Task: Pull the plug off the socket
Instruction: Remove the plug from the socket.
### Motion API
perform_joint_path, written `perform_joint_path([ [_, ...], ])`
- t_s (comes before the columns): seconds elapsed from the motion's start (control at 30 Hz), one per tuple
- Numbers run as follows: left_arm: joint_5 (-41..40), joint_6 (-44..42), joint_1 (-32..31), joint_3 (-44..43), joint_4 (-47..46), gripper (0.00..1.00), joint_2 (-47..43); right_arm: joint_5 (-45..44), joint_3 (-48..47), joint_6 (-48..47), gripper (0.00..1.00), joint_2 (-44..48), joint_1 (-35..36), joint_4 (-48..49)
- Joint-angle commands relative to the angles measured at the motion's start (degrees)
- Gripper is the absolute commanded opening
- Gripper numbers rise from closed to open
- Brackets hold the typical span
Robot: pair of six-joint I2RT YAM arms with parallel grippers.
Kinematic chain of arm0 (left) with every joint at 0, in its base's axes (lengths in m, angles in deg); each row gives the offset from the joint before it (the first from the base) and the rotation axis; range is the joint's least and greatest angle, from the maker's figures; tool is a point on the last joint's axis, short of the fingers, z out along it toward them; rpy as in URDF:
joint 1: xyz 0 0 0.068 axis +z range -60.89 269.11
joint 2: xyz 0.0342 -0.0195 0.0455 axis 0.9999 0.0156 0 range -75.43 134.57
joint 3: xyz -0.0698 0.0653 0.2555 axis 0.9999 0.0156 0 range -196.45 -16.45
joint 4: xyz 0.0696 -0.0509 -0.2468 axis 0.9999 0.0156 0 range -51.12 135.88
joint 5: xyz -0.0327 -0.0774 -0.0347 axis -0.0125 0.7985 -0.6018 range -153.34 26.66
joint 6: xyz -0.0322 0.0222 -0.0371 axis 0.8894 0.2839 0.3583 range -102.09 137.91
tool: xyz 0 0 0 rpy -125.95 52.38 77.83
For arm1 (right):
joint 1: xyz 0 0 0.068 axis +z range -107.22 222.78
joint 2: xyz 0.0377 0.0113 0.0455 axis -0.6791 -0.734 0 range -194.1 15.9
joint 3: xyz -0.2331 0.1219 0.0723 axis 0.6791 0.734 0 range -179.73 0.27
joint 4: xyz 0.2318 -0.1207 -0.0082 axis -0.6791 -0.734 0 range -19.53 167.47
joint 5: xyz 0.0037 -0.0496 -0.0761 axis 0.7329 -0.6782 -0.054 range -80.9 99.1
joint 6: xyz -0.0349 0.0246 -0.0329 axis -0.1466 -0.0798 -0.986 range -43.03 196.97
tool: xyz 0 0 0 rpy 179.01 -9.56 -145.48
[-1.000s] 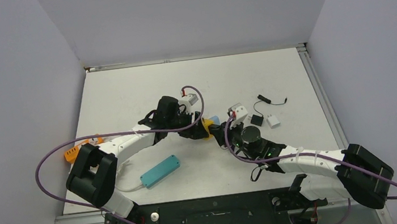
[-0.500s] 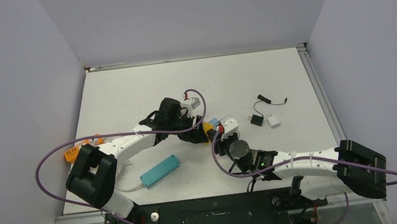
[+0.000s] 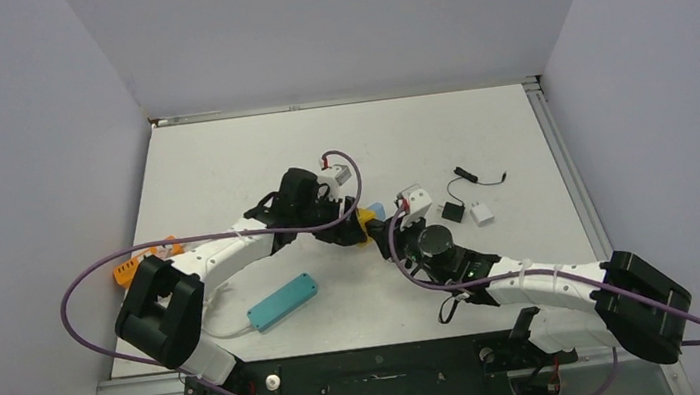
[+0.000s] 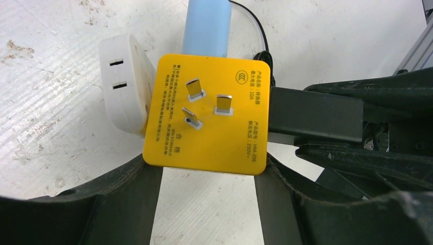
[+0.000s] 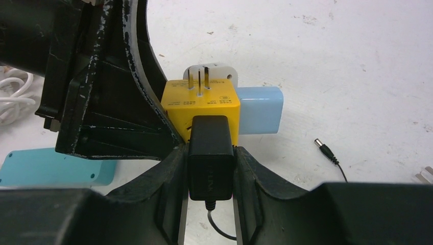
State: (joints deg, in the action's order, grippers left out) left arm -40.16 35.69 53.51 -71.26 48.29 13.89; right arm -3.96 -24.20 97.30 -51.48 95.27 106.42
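- My left gripper (image 4: pixel 207 173): closed on the yellow socket cube (image 4: pixel 207 115), one finger on each side of it. Cube sits right at my fingertips, centred between them, pronged face toward the wrist cam w/ three metal pins showing.
- My right gripper (image 5: pixel 210 168): narrow, clamped on the black plug (image 5: pixel 210 153). Plug body lies between my two fingers, cord end toward my palm, front end seated against the cube's near face.
- Plug is in contact w/ the yellow socket cube (image 5: pixel 200 104) directly ahead of my right fingertips; no gap visible btwn plug and cube in the right wrist view.
- In the left wrist view the black plug (image 4: pixel 314 117) projects from the cube's side, to the right of my left fingers.
- White adapter (image 4: pixel 125 84) is attached on the cube's other side, left of my left fingertips; two slots face the cam.
- Light blue adapter (image 4: pixel 207 28) sticks out of the cube's far side, beyond my left fingertips.
- Top view: both grippers meet at the yellow socket cube (image 3: pixel 366 223), approx. mid-table; left gripper (image 3: pixel 350 230) from one side, right gripper (image 3: pixel 393 235) from the other.
- Teal power strip (image 3: pixel 282 300) lies on the table (image 3: pixel 479 131), well apart, nearer the arm bases.
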Motion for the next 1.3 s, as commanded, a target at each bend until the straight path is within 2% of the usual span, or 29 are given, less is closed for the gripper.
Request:
perform_joint_path([
  [0.0,-4.9,-2.5,0.8,-0.6,3.6,0.00,-0.8,-9.3,-2.0,-3.1,0.05,1.8,4.5,4.4],
  [0.17,-5.3,-2.5,1.3,-0.7,3.7,0.00,-0.9,-21.4,-5.3,-9.8,0.05,-1.5,13.6,3.8],
  [0.33,-5.4,-2.6,1.8,-0.7,3.9,0.00,-1.1,-26.8,-7.1,-13.1,0.05,-4.7,17.8,3.8],
  [0.43,-5.7,-2.7,2.0,-0.7,3.9,0.00,-1.2,-26.2,-7.0,-12.0,0.05,-4.9,18.1,4.1],
  [0.5,-5.9,-3.0,1.9,-0.7,4.0,0.00,-1.3,-23.5,-6.4,-10.7,0.05,-4.0,16.5,4.1],
  [0.57,-6.5,-3.3,1.9,-0.7,4.2,0.00,-1.4,-17.3,-5.6,-8.1,0.05,-2.5,13.0,3.9],
  [0.7,-8.0,-4.1,1.7,-0.9,4.7,0.00,-1.5,5.3,-4.0,-1.4,0.05,-1.1,-0.1,5.0],
  [0.77,-8.5,-4.4,1.6,-1.0,5.0,0.00,-1.5,13.9,-4.2,0.9,0.05,-2.4,-3.6,5.7],
  [0.9,-8.9,-4.8,1.6,-1.1,5.2,0.00,-1.6,17.1,-5.3,1.1,0.05,-4.4,-4.8,5.3],
  [1.0,-8.9,-4.8,1.6,-1.2,5.4,0.00,-1.6,13.6,-5.6,-0.4,0.05,-4.5,-2.8,4.4],
  [1.27,-8.6,-5.0,1.8,-1.3,5.5,0.00,-2.2,-14.8,-9.5,-9.9,0.05,-6.1,11.6,-1.5],
])
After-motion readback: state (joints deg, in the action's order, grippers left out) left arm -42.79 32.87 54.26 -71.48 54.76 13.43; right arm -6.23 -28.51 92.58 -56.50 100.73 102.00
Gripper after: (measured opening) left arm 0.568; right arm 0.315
